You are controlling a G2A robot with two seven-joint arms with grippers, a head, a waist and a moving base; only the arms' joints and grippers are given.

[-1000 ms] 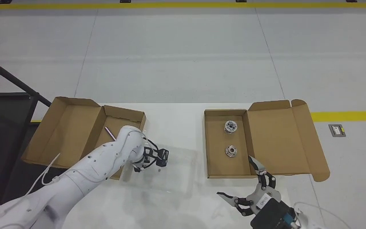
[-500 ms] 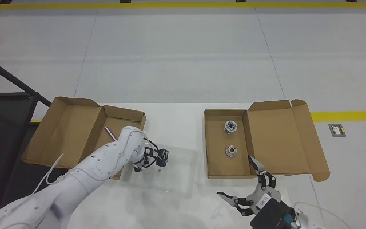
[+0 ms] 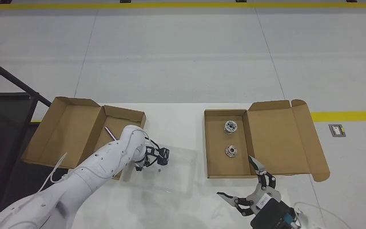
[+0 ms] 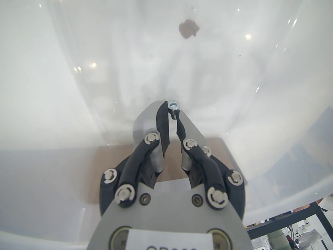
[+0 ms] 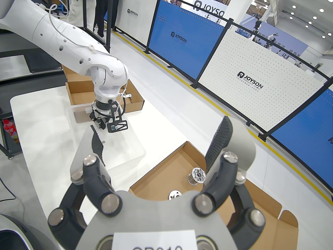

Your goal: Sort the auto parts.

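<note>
Left gripper [image 4: 171, 113] clamped, right gripper [image 5: 160, 124] — spread wide

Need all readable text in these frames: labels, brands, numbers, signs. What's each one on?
White sticker on the left gripper: cut off at the picture's edge, unreadable.
White sticker on the right gripper: likewise cut off.
White and blue fence panels: repeated brand logo with wordmark, brand left unquoted.
Red bottle's label: too small.
Small floor tag: too small.
Brown cardboard boxes: no print seen.
</note>
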